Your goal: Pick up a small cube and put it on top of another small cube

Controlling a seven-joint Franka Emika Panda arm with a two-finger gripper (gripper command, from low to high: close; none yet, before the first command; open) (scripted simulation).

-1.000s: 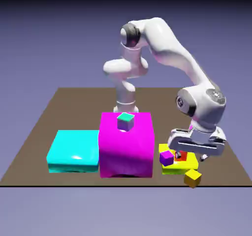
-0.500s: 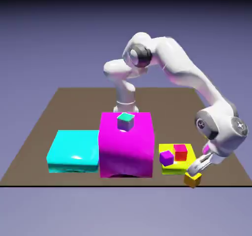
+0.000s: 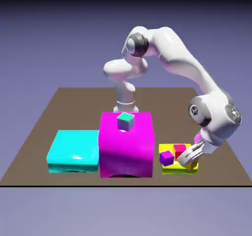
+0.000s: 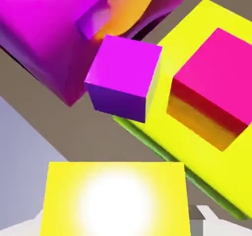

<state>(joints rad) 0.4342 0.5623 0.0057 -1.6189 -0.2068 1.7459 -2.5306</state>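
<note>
In the hand view the small yellow-orange cube (image 4: pixel 115 198) fills the bottom edge, brightly lit, and my gripper (image 4: pixel 115 224) is shut on it, a grey fingertip (image 4: pixel 212 219) showing at each side. Beyond it a purple cube (image 4: pixel 123 77) and a red cube (image 4: pixel 214 87) stand side by side on a flat yellow platform (image 4: pixel 224 168). In the exterior view my gripper (image 3: pixel 189 155) hangs low over the yellow platform (image 3: pixel 172 169), just to the right of the red cube (image 3: pixel 179 149) and the purple cube (image 3: pixel 166 157). There I cannot make out the held cube against the yellow platform.
A tall magenta block (image 3: pixel 126 146) stands left of the platform with a small teal-topped cube (image 3: pixel 126 121) on it. A low cyan block (image 3: pixel 74 151) lies further to the exterior view's left. The magenta block (image 4: pixel 44 33) also shows in the hand view.
My gripper went from the platform to the yellow-orange cube near the table's front edge, shut on it, and carried it up and left over the yellow platform.
</note>
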